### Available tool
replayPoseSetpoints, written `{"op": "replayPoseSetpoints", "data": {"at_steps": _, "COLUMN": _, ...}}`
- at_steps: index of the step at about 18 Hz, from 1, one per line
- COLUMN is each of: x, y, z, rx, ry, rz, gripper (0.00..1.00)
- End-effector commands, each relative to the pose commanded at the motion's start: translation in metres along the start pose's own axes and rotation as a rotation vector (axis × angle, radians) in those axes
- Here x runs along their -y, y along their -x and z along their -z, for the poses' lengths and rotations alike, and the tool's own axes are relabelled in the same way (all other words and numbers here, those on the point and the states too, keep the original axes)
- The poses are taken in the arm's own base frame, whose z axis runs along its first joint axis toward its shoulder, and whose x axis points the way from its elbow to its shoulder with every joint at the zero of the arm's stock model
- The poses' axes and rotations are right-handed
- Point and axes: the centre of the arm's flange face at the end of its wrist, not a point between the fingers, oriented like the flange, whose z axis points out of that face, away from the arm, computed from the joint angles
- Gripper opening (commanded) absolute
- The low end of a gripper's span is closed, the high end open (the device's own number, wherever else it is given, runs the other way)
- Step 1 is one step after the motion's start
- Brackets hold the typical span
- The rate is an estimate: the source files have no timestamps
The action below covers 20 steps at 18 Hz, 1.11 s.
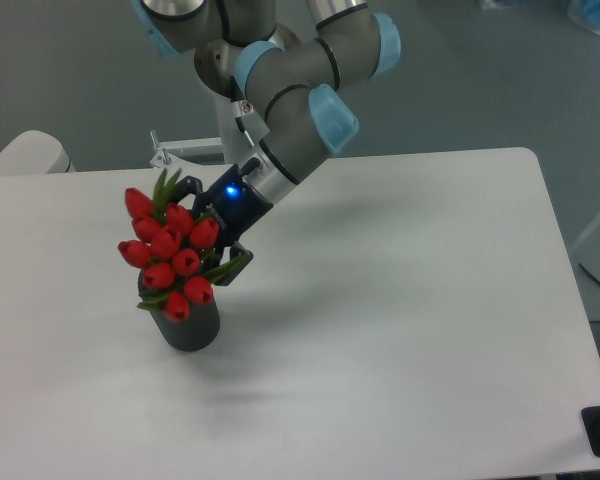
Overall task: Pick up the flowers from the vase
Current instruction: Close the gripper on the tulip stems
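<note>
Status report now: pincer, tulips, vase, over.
Pincer right behind the red tulips, jaws hidden, grip unconfirmed. Tulips in the dark grey vase, upright on the white table. No obstruction seen.

Open table right and front of the vase

The table (400,300) lies bare there; behind the vase (192,325), the gripper (220,245) and arm (290,110) block the flowers' (170,255) far side.

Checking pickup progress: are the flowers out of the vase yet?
Still in. The flowers hide the mouth of the vase, with no gap between. The claw is at the bunch; its grip is hidden.
</note>
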Motion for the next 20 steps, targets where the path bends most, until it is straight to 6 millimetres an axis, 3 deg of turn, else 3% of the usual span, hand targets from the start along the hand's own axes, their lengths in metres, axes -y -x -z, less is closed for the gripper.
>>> {"op": "replayPoseSetpoints", "data": {"at_steps": 15, "x": 0.0037, "y": 0.0007, "z": -0.0009, "rx": -0.002, "ry": -0.003, "rz": -0.008, "gripper": 1.0}}
{"op": "replayPoseSetpoints", "data": {"at_steps": 20, "x": 0.0041, "y": 0.0015, "z": 0.0001, "rx": 0.001, "ry": -0.004, "rz": -0.011, "gripper": 0.72}}
